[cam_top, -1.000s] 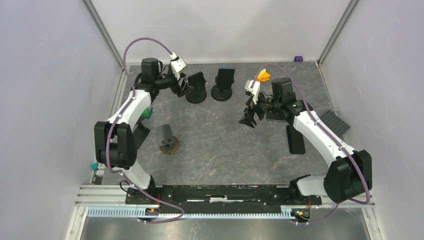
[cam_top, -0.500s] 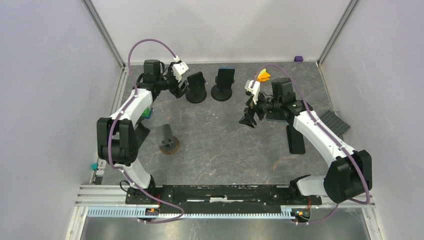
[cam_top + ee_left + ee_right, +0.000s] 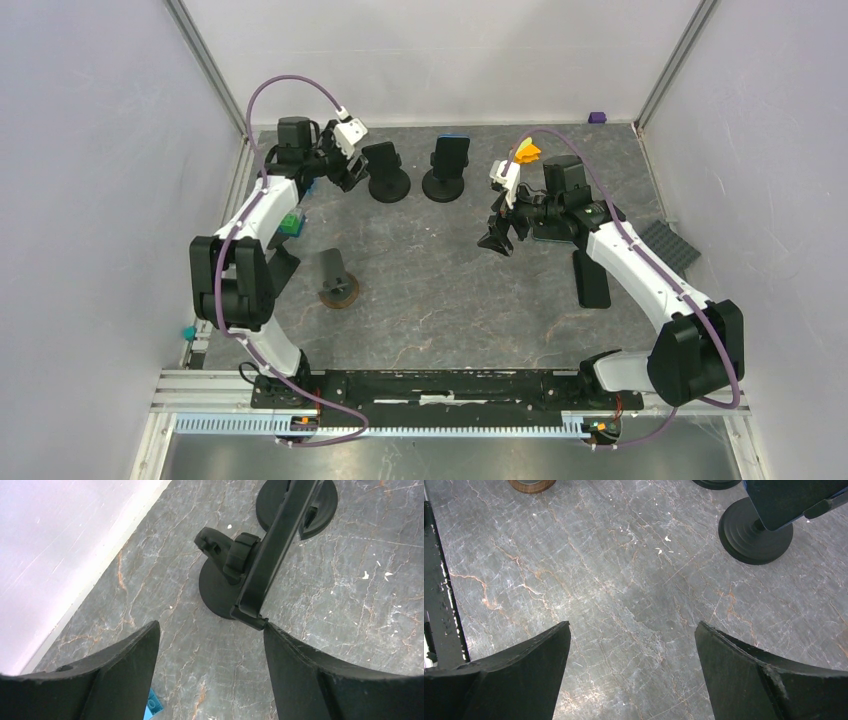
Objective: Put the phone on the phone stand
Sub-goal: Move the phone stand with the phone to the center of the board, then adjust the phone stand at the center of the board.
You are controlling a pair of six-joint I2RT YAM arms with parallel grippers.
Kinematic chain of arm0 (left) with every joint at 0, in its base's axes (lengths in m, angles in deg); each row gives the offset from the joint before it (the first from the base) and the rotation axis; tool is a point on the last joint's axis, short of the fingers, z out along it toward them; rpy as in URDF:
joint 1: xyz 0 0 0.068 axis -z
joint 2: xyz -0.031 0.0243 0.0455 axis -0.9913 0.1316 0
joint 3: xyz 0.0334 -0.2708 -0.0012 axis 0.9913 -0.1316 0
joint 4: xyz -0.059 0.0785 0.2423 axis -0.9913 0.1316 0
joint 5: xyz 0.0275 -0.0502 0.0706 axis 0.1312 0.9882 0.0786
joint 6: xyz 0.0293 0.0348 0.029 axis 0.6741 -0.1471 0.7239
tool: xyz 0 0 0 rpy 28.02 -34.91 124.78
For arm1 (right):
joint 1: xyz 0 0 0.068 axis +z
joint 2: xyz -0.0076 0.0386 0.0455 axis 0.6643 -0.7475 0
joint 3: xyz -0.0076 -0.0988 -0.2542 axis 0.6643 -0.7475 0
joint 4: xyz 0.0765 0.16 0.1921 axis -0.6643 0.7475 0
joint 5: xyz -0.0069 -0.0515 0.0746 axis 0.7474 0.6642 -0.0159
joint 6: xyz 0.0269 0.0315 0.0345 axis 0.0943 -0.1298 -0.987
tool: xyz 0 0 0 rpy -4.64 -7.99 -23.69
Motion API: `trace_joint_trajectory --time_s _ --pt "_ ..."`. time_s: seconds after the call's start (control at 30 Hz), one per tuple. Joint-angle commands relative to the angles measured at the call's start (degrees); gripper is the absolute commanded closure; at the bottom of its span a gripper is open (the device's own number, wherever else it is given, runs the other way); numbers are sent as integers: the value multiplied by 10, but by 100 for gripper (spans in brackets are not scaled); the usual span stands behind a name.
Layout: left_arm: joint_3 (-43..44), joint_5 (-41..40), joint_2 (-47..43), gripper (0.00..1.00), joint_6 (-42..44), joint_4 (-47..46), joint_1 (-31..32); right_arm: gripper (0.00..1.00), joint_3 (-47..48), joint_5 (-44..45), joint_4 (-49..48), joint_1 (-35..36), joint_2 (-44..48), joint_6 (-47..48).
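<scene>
Left wrist view shows the left pincer (image 3: pixel 210 627) open beside a black round-based phone stand (image 3: pixel 272 550); the right pincer (image 3: pixel 632 625) gapes wide too.

The middle of the surface (image 3: pixel 450 290) is free; far back, the left phone stand (image 3: pixel 390 188) and the right phone stand (image 3: pixel 443 187) leave a narrow gap.

far left stand (image 3: pixel 388 185): at table's (image 3: pixel 450 300) far side, just right of left gripper (image 3: pixel 351 172)
far right stand (image 3: pixel 443 187): beside it, phone (image 3: pixel 451 152) on it
near stand (image 3: pixel 337 283): in front, leftward
</scene>
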Motion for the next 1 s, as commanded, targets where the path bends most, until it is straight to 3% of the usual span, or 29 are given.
trace_joint_trajectory --time_s 0.0,0.17,0.3,0.53,0.67,0.97 --pt "21 8 -23 18 19 17 -11 2 -2 -3 -9 -3 16 -1" --pt "-14 31 -73 14 38 91 -11 3 -10 22 -11 -3 19 5" --pt "-44 0 -134 10 37 172 -14 2 -25 45 -14 -3 27 14" --pt "-71 -37 -204 3 95 419 -21 3 -78 51 -40 -3 46 24" --pt "-67 -32 -177 3 141 530 -21 2 -94 31 -46 -3 38 20" --pt "-34 -67 -67 3 108 568 -21 2 -119 6 -48 -2 41 21"
